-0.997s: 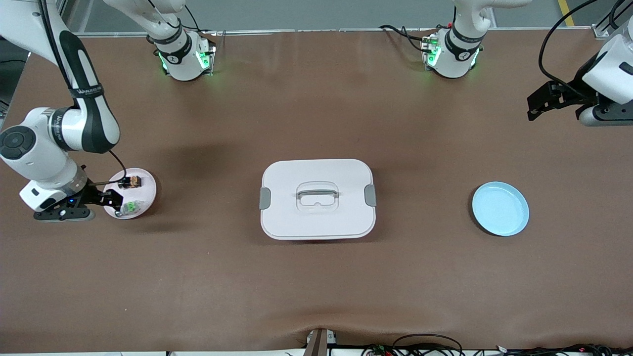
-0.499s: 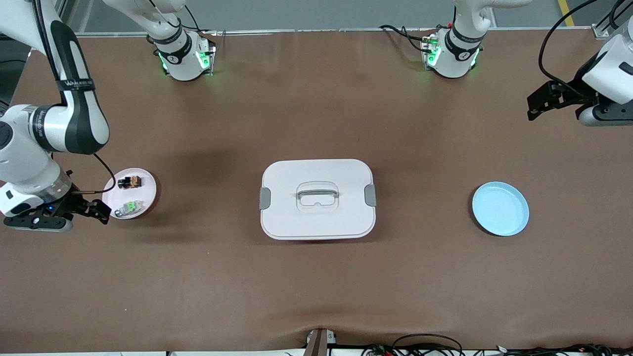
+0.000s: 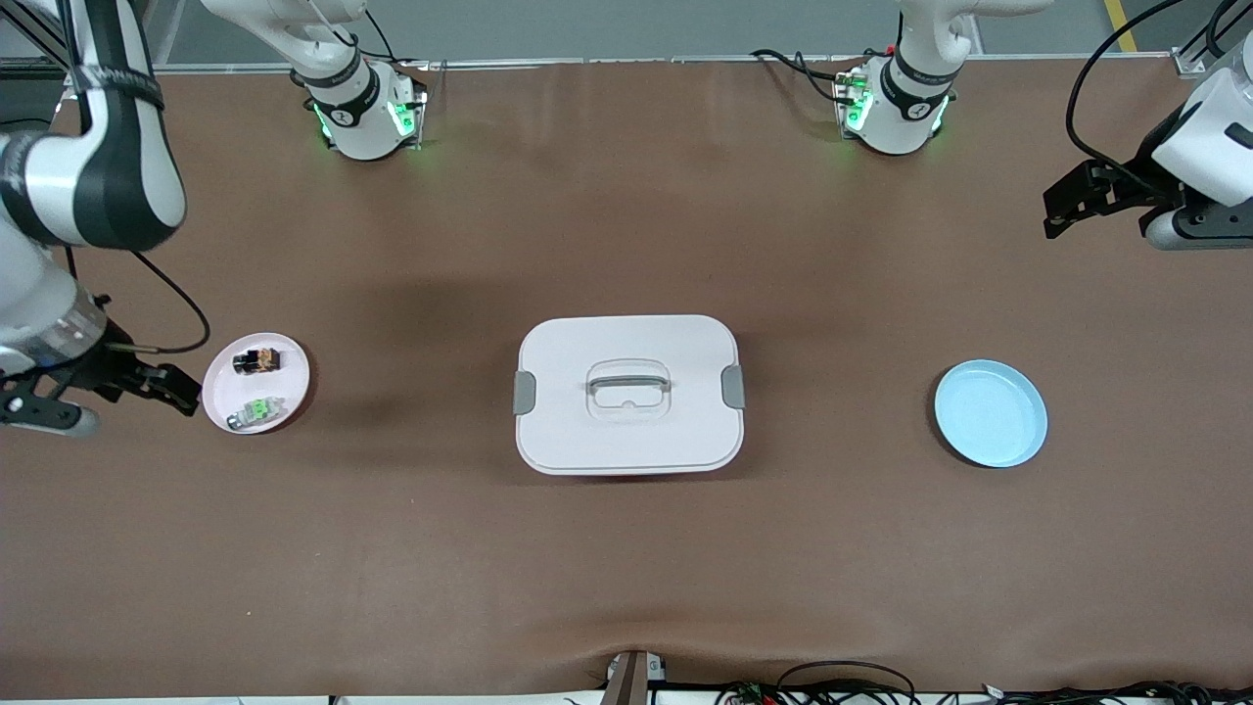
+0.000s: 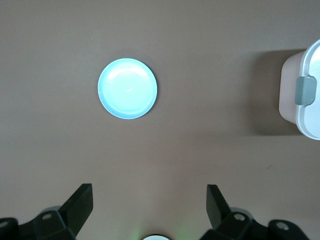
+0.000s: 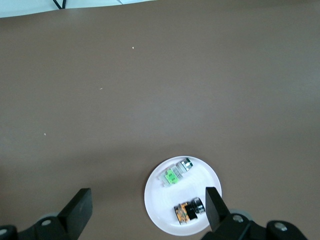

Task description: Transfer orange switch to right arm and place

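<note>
The orange switch [image 3: 256,360] [image 5: 189,210], a tiny black block with an orange middle, lies on a small pale round plate [image 3: 284,384] [image 5: 160,200] at the right arm's end of the table. My right gripper [image 3: 174,390] [image 5: 148,195] hangs over the table just beside that plate, open, nothing between its fingers. My left gripper [image 3: 1055,211] [image 4: 148,189] waits open and empty above the left arm's end of the table.
A pale grey-white component with a green mark [image 3: 256,409] [image 5: 172,174] shares the small plate, nearer the front camera than the orange switch. A white lidded box with a handle [image 3: 627,394] [image 4: 305,95] sits mid-table. A light blue plate [image 3: 991,413] [image 4: 127,88] lies toward the left arm's end.
My right gripper has drawn back off the small plate toward the table's end, still open and empty. Both components stay on the plate. The left arm has not moved.
</note>
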